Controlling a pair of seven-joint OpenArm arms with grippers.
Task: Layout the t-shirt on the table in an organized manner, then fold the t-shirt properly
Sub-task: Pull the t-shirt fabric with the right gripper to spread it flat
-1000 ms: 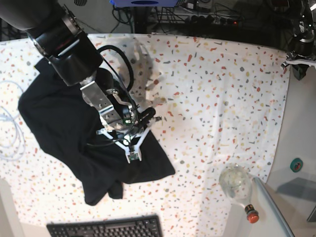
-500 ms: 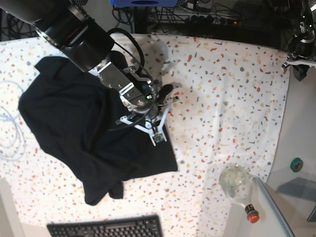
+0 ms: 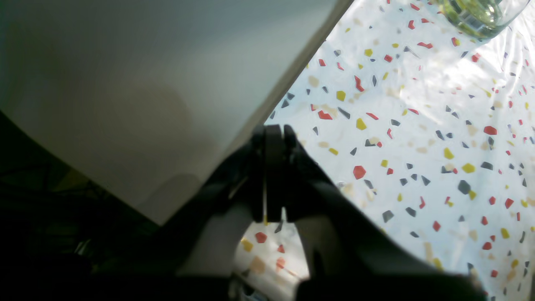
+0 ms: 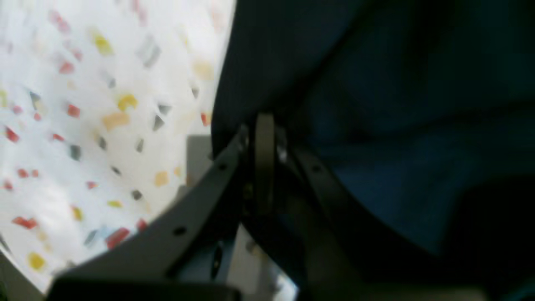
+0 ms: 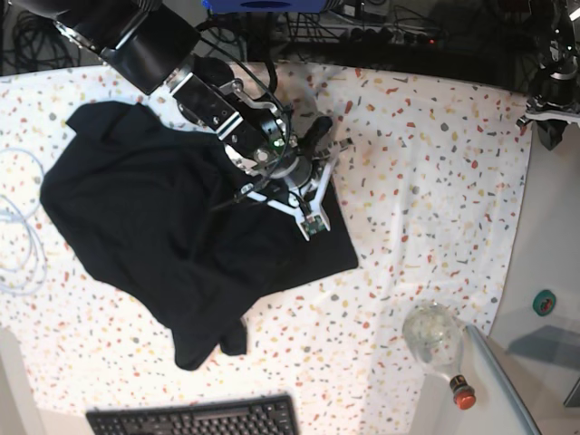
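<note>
The black t-shirt (image 5: 154,217) lies crumpled over the left half of the speckled table (image 5: 426,181), with a bunched part hanging toward the front. My right gripper (image 5: 313,225) is at the shirt's right side and is shut on its cloth. In the right wrist view the pressed-together fingertips (image 4: 263,125) pinch the dark t-shirt (image 4: 376,104) above the table (image 4: 83,104). My left gripper (image 5: 546,122) is at the table's far right corner. In the left wrist view it (image 3: 273,133) is shut and empty over the table's edge (image 3: 418,146).
A clear glass bottle (image 5: 433,333) with a red cap lies at the front right; it also shows in the left wrist view (image 3: 480,16). A black keyboard (image 5: 195,419) sits at the front edge. White cable (image 5: 14,245) lies at the left. A plain grey side surface (image 5: 544,227) holds a green tape roll (image 5: 544,302).
My right gripper has moved right and toward the back, pulling the shirt's right edge along, so the cloth spreads further right. The left arm has not moved.
</note>
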